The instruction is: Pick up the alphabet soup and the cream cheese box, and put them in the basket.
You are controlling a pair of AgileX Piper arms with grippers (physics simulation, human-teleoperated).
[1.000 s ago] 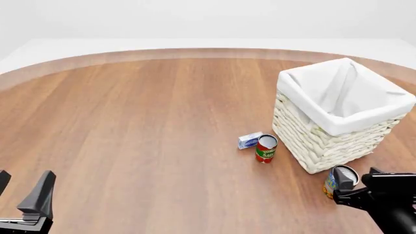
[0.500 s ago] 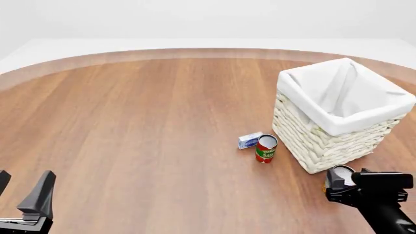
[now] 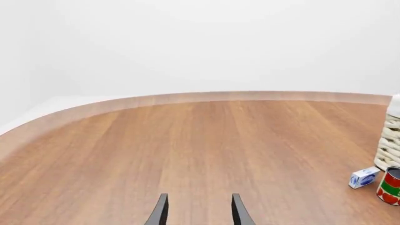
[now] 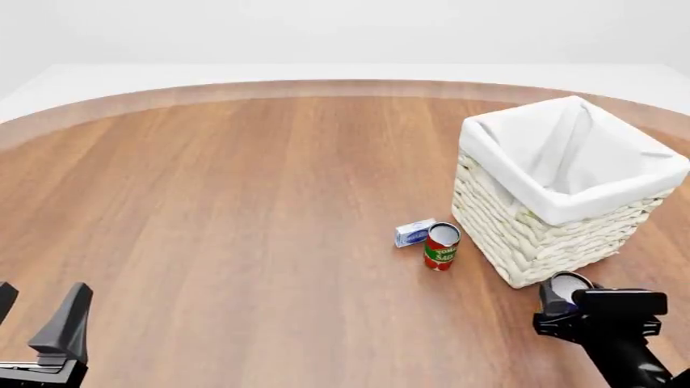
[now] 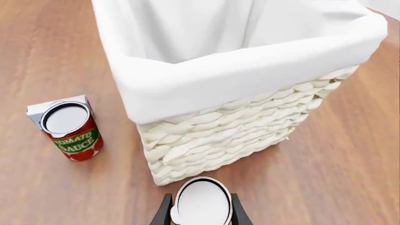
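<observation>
Left wrist view: the left end effector (image 3: 198, 212) is showing two dark finger tips standing apart with nothing between them, above bare wooden tabletop (image 3: 187, 150). Far off to one side, the cream cheese box (image 3: 364, 177) is lying on the wood just beside the tomato sauce can (image 3: 390, 186), with a sliver of the wicker basket (image 3: 389, 145) behind them.

Front view: the left end effector (image 4: 38, 319) is idling at the near left corner, fingers spread, well apart from every item. The basket (image 4: 539, 234) is standing at right, its white liner folded over the rim, and no item is showing inside it. The cream cheese box (image 4: 414, 233) and tomato sauce can (image 4: 441, 246) are sitting together near the basket's left wall. The right end effector (image 4: 570, 311) is sitting around the alphabet soup (image 4: 565, 287), just in front of the basket's near corner; only the pale top is showing.

Right wrist view: the alphabet soup's (image 5: 201, 200) pale top is sitting between the right end effector's (image 5: 200, 213) fingers, which are flanking it closely; whether they are actually pressing it cannot be told. The basket (image 5: 237, 122) is looming directly ahead.

Progress, as judged: neither item is in the basket yet; the soup grasp is under way, its lift and drop are outstanding, and the cream cheese box is untouched.
</observation>
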